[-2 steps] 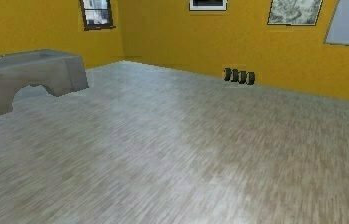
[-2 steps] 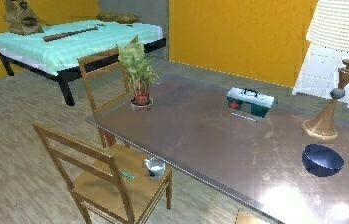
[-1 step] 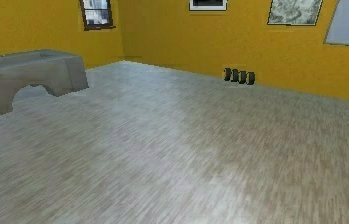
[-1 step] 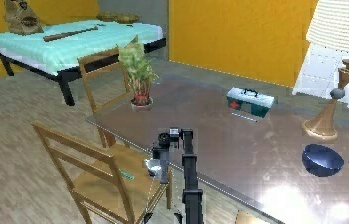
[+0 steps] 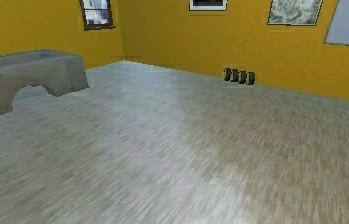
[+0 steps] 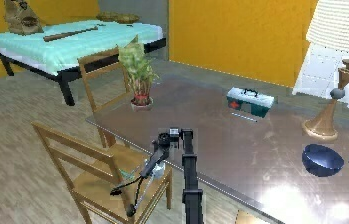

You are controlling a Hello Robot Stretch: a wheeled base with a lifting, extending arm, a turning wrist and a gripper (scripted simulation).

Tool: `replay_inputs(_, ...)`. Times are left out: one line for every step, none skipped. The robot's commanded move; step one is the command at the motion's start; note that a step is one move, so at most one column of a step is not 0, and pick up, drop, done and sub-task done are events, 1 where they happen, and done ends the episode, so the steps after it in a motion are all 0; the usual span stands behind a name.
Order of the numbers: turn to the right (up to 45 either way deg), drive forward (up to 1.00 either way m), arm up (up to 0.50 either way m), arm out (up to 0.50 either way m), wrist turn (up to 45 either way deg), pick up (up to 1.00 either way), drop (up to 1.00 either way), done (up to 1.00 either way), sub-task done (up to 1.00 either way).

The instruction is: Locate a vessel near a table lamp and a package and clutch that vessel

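Ahead, floor (image 5: 182, 140), sideward, blue bowl (image 6: 323, 158) nr lamp (image 6: 338, 30)

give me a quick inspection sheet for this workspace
surface: dark glossy table
job's things: blue bowl on the table, near a white-shaded lamp and a teal box
clutter: potted plant
grippers: gripper, its fingers seen against a wooden chair; cannot tell whether it holds anything
cables: nothing seen
surroundings: bed, orange walls, wood floor, grey furniture
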Motion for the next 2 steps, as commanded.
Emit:
replay_inputs(0.0, 0.00, 0.00, 0.00, 45.0, 0.00, 0.00, 0.00, 0.00)
replay_inputs(0.0, 0.00, 0.00, 0.00, 45.0, 0.00, 0.00, 0.00, 0.00)
